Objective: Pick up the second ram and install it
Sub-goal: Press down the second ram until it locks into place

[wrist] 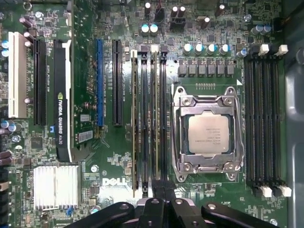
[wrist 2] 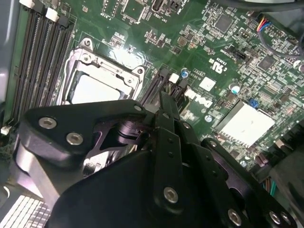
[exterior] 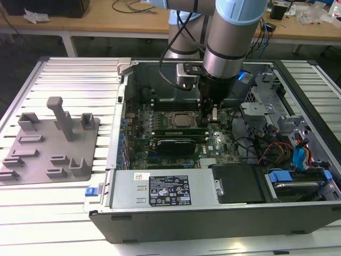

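The tool (exterior: 209, 114) hangs low inside the open computer case (exterior: 160, 216), which lies on the slatted counter (exterior: 74, 74). Its tip sits at one end of the bank of memory slots (wrist: 148, 118) just beside the processor socket (wrist: 207, 134).

In the first wrist view, the second ram (wrist: 155, 118) already stands in its slot as a thin green strip. It runs the slot's whole length, with another stick (wrist: 137, 118) a slot or so away. The tool (wrist: 164, 191) is drawn shut with no gap showing at the tip. It is directly over the near end of the second ram, but the views do not reveal whether it pinches the top edge or only bears on it. The second wrist view shows the same narrow tip (wrist 2: 164, 97) at the slot ends.

The main risk appears to be uneven seating. Force applied at one end alone could drive that end home while the far end, near the white clip (wrist: 154, 48), stays raised. That would leave the stick tilted and the latches unlocked.

A tip slightly off the stick's line could slide down its side, scraping the neighbouring stick or the board around it. Too hard a push on a misaligned notch could bend the stick or damage the slot contacts. The processor socket is close enough that a sideways slip could also strike its metal frame.
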`<state>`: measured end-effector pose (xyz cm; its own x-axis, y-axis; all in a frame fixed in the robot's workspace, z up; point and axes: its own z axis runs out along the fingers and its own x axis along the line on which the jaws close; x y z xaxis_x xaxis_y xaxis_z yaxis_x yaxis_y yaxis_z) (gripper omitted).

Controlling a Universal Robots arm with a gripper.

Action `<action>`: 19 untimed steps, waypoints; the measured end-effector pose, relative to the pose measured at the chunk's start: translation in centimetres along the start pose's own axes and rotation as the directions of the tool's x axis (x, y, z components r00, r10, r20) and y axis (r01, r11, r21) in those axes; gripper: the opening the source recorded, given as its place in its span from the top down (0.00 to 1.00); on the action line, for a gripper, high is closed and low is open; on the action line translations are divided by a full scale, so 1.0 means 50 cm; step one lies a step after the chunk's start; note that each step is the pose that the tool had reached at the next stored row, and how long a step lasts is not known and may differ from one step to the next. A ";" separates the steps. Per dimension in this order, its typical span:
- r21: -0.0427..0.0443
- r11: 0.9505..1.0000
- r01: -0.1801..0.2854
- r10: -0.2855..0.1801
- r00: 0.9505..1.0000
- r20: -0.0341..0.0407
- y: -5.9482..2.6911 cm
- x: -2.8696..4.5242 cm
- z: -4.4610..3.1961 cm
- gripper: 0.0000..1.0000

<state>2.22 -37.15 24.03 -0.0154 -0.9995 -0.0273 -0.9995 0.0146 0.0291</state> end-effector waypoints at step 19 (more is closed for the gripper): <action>0.000 1.000 0.000 0.000 1.000 0.000 -0.001 0.001 0.021 0.92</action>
<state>2.22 -37.16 22.98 -0.0155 -0.9995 -0.0272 -0.9995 0.0147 0.0292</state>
